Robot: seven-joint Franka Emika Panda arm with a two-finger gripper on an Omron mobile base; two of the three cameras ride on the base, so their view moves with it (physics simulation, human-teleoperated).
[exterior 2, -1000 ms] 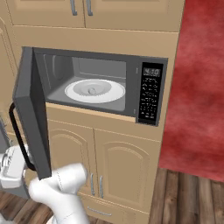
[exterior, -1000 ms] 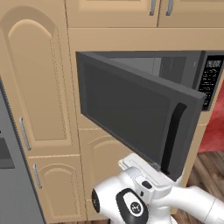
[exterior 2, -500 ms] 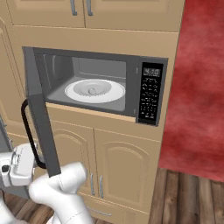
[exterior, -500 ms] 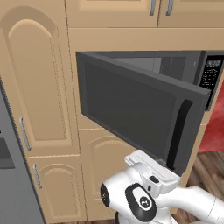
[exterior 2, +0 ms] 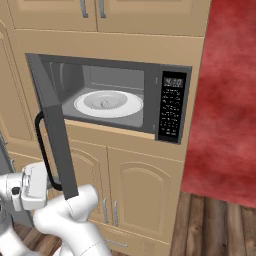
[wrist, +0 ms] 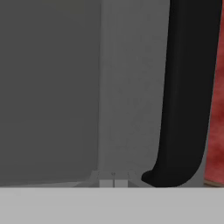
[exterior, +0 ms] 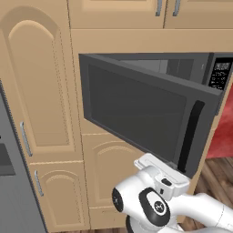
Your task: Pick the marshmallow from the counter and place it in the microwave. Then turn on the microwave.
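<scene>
The microwave point(exterior 2: 150, 75) stands with its door point(exterior: 136, 113) partly open. Inside, a white round plate point(exterior 2: 125, 105) lies on the floor, and a tiny pale lump at its middle looks like the marshmallow point(exterior 2: 105, 103). My gripper point(wrist: 113, 180) is shut with nothing in it, its tips against the door's grey outer face, just left of the lower end of the black handle point(wrist: 183, 87). My hand point(exterior: 160, 174) sits in front of the door, near its lower edge. The counter is out of view.
The black button panel point(exterior 2: 171, 107) is on the microwave's right. Tan cabinet doors point(exterior 2: 145, 195) lie below it and a tall tan cabinet point(exterior: 41, 91) to its left. A red wall point(exterior 2: 225, 100) and a wooden floor point(exterior 2: 215, 225) lie to the right.
The door has swung steadily toward the microwave's opening, and my hand has moved along with it, staying against its outer face. The jaws stayed shut.
</scene>
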